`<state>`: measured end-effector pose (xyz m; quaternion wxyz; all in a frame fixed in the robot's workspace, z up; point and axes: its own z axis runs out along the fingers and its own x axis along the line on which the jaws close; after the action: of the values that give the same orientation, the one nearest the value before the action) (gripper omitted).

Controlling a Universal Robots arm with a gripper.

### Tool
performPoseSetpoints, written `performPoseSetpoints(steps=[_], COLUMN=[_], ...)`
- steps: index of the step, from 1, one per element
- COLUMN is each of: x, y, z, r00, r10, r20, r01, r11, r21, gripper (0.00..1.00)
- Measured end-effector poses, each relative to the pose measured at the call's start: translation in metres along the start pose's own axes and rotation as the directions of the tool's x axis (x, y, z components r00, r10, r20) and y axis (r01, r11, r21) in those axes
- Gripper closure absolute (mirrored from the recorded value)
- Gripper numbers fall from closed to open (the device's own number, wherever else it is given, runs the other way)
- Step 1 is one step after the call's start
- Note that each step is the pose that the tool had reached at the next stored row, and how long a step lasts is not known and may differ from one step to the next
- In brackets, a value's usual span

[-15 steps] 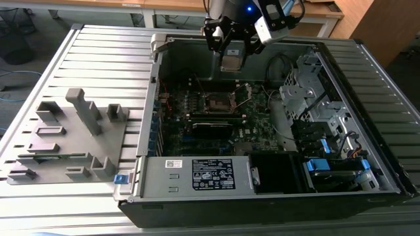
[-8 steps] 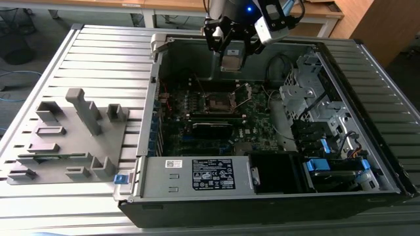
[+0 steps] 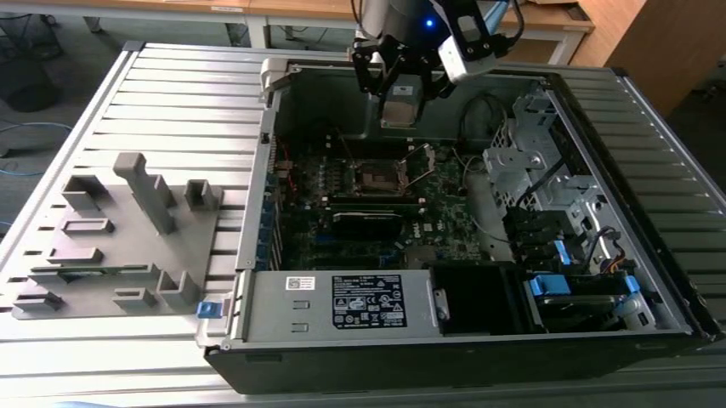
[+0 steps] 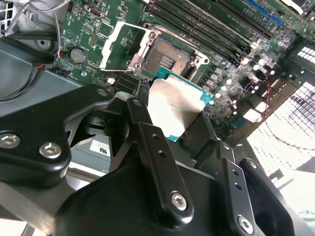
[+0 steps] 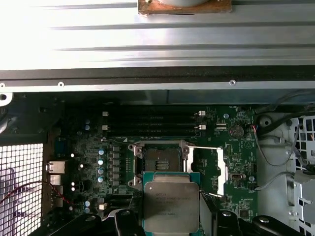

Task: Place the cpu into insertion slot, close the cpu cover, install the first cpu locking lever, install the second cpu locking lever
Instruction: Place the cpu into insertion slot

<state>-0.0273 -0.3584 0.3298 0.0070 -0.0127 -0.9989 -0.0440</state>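
Open PC case on a slatted metal surface, with some bits around it

The case (image 3: 257,212) lies on its side with the panel off, on the ribbed surface (image 3: 170,93). A grey fixture (image 3: 114,246) with upright blocks sits just beside it on the exterior view's left. Inside, a labelled silver box (image 3: 340,302) is at the end nearest the camera, with blue clips (image 3: 548,285) toward the exterior view's right. The first wrist view shows black memory slots (image 5: 147,123) and a coin battery (image 5: 237,131) on the green board (image 5: 236,162).
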Motion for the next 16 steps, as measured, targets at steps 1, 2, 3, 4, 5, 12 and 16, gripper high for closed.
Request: performPoseSetpoints(steps=[1,2,3,4,5,12,16], x=[0.0,0.0,0.0,0.0,0.0,0.0,0.0005], y=[0.0,0.0,0.0,0.0,0.0,-0.0003,-0.0005], z=[0.0,0.0,0.0001,0.0001,0.0003,0.0031,0.0057], r00=[1.0,1.0,1.0,1.0,1.0,1.0,1.0], r10=[0.0,0.0,0.0,0.0,0.0,0.0,0.0], r20=[0.0,0.0,0.0,0.0,0.0001,0.0,0.0016], r01=[0.0,0.0,0.0,0.0,0.0,0.0,0.0], r11=[1.0,1.0,1.0,1.0,1.0,1.0,1.0], r21=[0.0001,0.0001,0.0,-0.0001,-0.0002,0.0001,-0.0005], gripper=[0.46,0.46,0.46,0.46,0.46,0.46,0.46])
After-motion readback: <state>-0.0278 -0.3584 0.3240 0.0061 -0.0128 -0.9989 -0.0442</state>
